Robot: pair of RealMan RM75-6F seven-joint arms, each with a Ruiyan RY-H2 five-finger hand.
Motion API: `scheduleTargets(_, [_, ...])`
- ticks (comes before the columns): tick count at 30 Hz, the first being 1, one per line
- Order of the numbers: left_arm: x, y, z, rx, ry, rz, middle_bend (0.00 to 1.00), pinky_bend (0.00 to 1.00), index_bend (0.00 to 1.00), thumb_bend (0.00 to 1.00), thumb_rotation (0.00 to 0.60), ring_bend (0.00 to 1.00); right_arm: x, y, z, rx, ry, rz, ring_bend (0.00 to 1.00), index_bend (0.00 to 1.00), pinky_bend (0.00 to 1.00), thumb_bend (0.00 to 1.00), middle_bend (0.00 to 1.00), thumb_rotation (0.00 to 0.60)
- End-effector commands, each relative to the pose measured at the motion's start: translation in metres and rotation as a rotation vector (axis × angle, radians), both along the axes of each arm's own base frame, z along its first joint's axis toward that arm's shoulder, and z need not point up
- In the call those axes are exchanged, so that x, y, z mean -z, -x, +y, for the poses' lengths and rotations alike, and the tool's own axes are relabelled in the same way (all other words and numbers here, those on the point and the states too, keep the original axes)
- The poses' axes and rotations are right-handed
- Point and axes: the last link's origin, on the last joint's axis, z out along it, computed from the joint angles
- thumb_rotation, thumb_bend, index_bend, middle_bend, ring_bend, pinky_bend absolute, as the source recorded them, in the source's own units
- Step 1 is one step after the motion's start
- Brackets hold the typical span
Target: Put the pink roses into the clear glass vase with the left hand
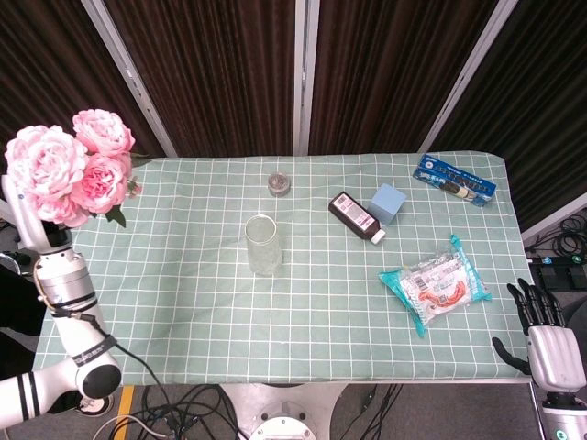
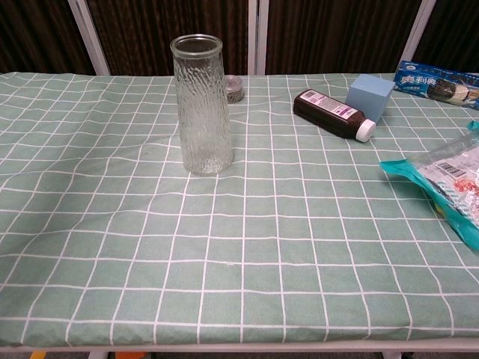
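The pink roses (image 1: 69,170) are lifted high at the far left of the head view, close to the camera, above the table's left edge. My left hand (image 1: 30,227) holds them from below and is mostly hidden behind the blooms. The chest view shows neither the hand nor the roses. Upright in the middle of the checked cloth stands the clear glass vase (image 1: 263,245) (image 2: 202,105), well to the right of the roses. My right hand (image 1: 548,337) hangs off the table's front right corner, fingers apart and holding nothing.
A small jar (image 1: 279,183) (image 2: 234,88) sits behind the vase. To the right lie a brown bottle (image 1: 357,216) (image 2: 333,114), a blue box (image 1: 388,203) (image 2: 370,96), a blue cookie packet (image 1: 454,179) and a snack bag (image 1: 436,284) (image 2: 449,187).
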Motion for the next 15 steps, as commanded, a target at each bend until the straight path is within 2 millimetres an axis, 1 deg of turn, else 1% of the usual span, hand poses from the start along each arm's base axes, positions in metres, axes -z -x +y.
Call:
scheduleTargets(1, [0.023,-0.024,0.007,0.059,0.182,-0.251,0.59,0.63,0.59,0.22,0.6,0.52,0.001,0.001,0.0,0.005,-0.004,-0.002,0.0,0.01,0.0,0.17,0.01,0.6])
scheduleTargets(6, [0.046,-0.043,0.016,0.081,0.309,-0.346,0.59,0.63,0.59,0.22,0.6,0.52,0.003,0.004,0.0,0.015,-0.009,-0.01,0.0,0.01,0.0,0.17,0.01,0.6])
scheduleTargets(12, [0.074,-0.061,0.022,0.1,0.4,-0.374,0.59,0.63,0.59,0.22,0.6,0.52,0.003,0.008,0.0,0.028,-0.01,-0.015,0.0,0.01,0.0,0.17,0.01,0.6])
scheduleTargets(15, [0.09,-0.067,0.021,0.104,0.45,-0.385,0.59,0.63,0.59,0.22,0.6,0.52,0.003,0.009,0.0,0.03,-0.01,-0.018,0.0,0.01,0.0,0.17,0.01,0.6])
